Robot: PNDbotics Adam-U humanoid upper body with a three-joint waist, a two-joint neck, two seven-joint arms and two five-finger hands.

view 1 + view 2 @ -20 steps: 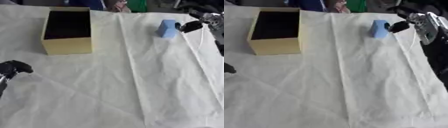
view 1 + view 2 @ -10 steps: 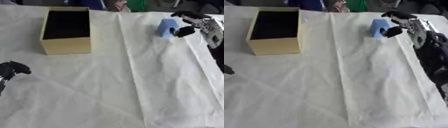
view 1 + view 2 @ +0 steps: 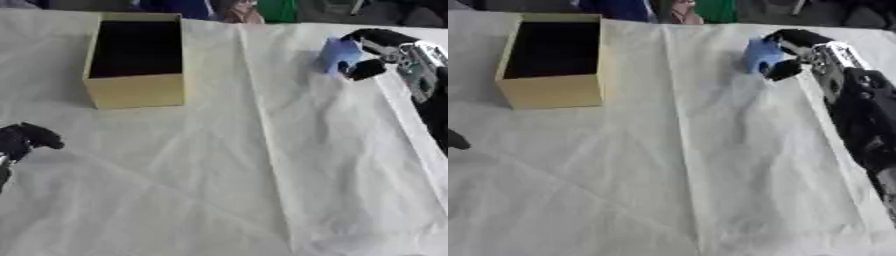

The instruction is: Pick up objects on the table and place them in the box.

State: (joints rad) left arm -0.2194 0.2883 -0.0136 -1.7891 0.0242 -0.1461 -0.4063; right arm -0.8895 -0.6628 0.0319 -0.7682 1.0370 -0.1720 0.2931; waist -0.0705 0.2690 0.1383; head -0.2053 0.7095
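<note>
One blue block [image 3: 336,54] at two o'clock, right hand [image 3: 794,50] curled round it. One box [image 3: 136,59] at eleven. Both eye views show the left hand [image 3: 24,141], fingers curled on nothing.

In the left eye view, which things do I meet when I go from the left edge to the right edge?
Left hand → yellow box → blue object → right hand, at the blue object.

Yellow box [image 3: 136,60] open, dark inside. Blue object [image 3: 337,54] well right of box, right hand [image 3: 378,50] curled round it. Left hand [image 3: 19,142] below-left of box, fingers curled.
</note>
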